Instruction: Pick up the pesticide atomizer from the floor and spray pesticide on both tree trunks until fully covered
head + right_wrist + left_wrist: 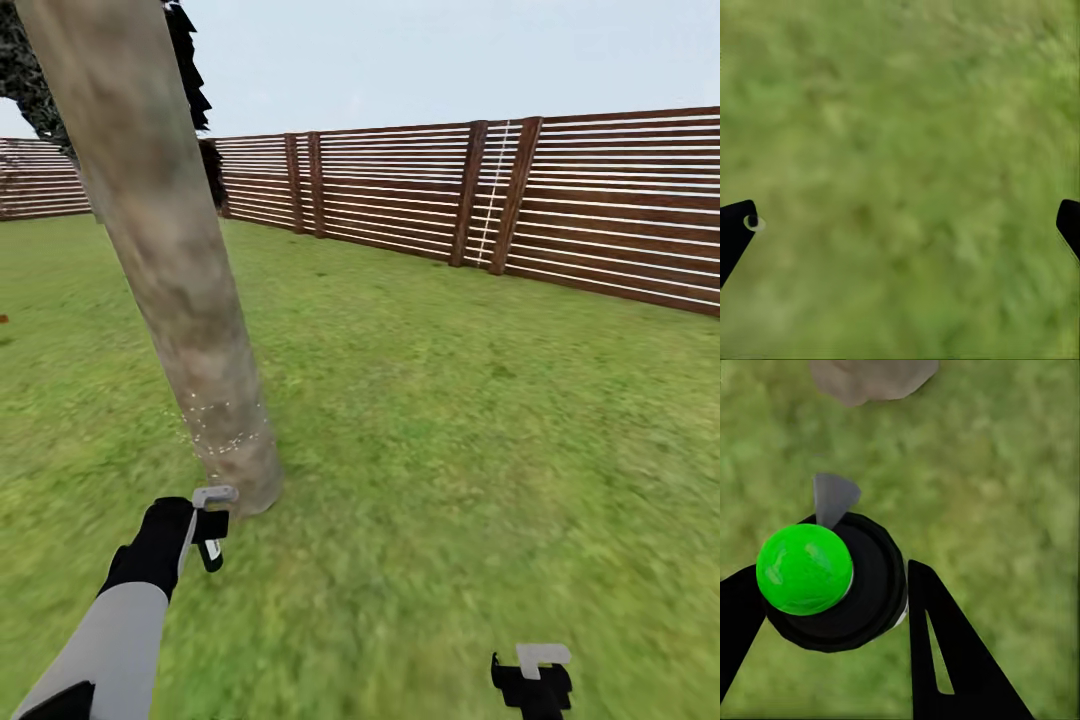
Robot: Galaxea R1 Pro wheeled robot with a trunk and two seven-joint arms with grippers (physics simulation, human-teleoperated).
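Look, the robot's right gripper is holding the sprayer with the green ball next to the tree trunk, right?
Not quite: the left gripper holds the sprayer, as the left wrist view shows. The right gripper is open over grass. The tree trunk is indeed close by.

No readable text, label, brand, number or sign anywhere: none on tree trunk (pixel 170 270), none on fence (pixel 560 200), none on green-capped atomizer (pixel 832 581).

Black cypress (pixel 190 70) upright beside slat fence (pixel 600 210).
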